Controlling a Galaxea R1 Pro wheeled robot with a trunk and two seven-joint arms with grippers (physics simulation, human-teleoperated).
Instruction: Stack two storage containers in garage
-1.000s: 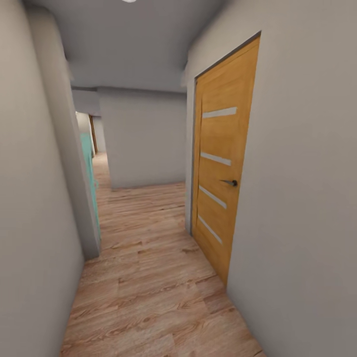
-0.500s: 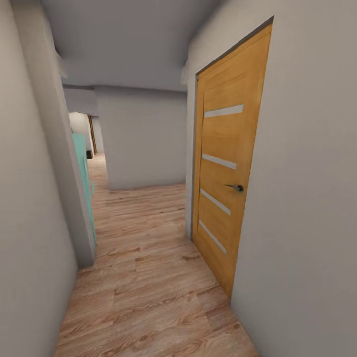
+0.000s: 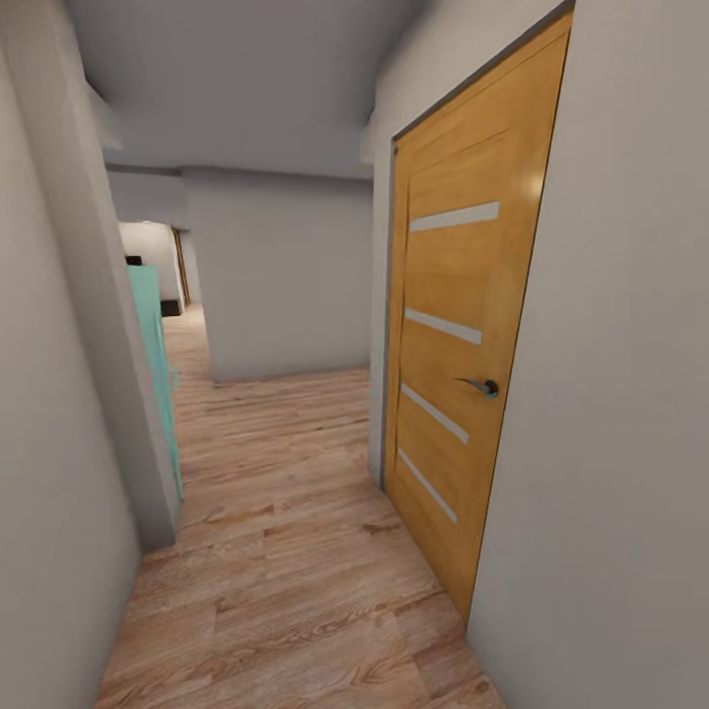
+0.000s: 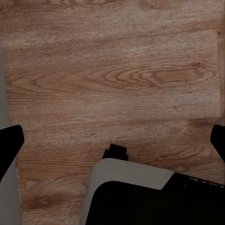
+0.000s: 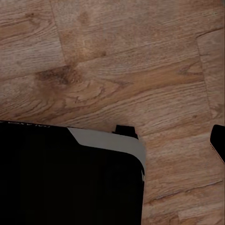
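Note:
I am in a narrow hallway with a light wood-plank floor (image 3: 286,551). The two storage containers are out of view, and so are the living room and the garage. In the left wrist view my left gripper (image 4: 112,140) hangs open over the planks, its black fingertips (image 4: 10,140) far apart with nothing between them. In the right wrist view my right gripper (image 5: 112,140) also points down at the floor. One black fingertip (image 5: 218,140) sits at the picture's edge, and nothing is held.
An orange-brown door (image 3: 463,354) with a dark handle (image 3: 484,386) stands shut in the right wall. A teal panel (image 3: 156,364) juts out behind the left wall's corner (image 3: 118,394). A grey wall (image 3: 281,276) closes the hallway ahead, and a passage (image 3: 182,325) runs on at its left. My dark base (image 4: 150,197) shows below both wrists.
The whole view has shifted: the camera has moved forward along the hallway. The door is larger and nearer at the right, and the left wall corner is closer.

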